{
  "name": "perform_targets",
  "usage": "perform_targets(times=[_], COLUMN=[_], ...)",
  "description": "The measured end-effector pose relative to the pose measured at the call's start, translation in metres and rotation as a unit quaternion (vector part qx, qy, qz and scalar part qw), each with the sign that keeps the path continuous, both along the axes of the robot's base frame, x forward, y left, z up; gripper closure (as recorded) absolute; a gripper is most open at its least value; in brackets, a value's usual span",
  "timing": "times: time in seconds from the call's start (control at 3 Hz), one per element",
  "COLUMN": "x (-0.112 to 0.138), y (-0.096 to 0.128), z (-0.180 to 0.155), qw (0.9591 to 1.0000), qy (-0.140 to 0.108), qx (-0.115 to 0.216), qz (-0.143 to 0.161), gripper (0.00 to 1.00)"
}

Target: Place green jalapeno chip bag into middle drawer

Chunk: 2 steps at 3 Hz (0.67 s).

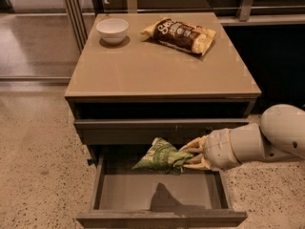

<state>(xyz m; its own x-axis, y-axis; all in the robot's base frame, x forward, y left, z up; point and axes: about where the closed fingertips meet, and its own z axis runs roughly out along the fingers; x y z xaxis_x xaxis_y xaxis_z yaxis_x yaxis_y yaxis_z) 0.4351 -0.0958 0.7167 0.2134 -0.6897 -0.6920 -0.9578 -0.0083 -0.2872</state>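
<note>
Now the small crumpled green foil chip bag [161, 156] hangs sideways above the open grey drawer [143, 197], its end pinched by the fingers [192, 147] of the gripper [188, 155] over the drawer's right side.

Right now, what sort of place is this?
Likely an office snack area: cabinet with bowl and brown chip bag on top; the gripper holds the green jalapeno chip bag above the open drawer.

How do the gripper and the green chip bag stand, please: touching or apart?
Touching. The camera view shows the gripper pinching the green chip bag above the drawer.
</note>
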Motion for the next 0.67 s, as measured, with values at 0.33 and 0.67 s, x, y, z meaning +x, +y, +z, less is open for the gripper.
perform_targets(times=[0.33, 0.67], x=[0.008, 0.014], y=[-0.003, -0.004], z=[-0.059, -0.118], qw=[0.9991, 0.9970], qy=[-0.016, 0.000], qx=[0.038, 0.076], qz=[-0.010, -0.013], gripper=[1.00, 1.00])
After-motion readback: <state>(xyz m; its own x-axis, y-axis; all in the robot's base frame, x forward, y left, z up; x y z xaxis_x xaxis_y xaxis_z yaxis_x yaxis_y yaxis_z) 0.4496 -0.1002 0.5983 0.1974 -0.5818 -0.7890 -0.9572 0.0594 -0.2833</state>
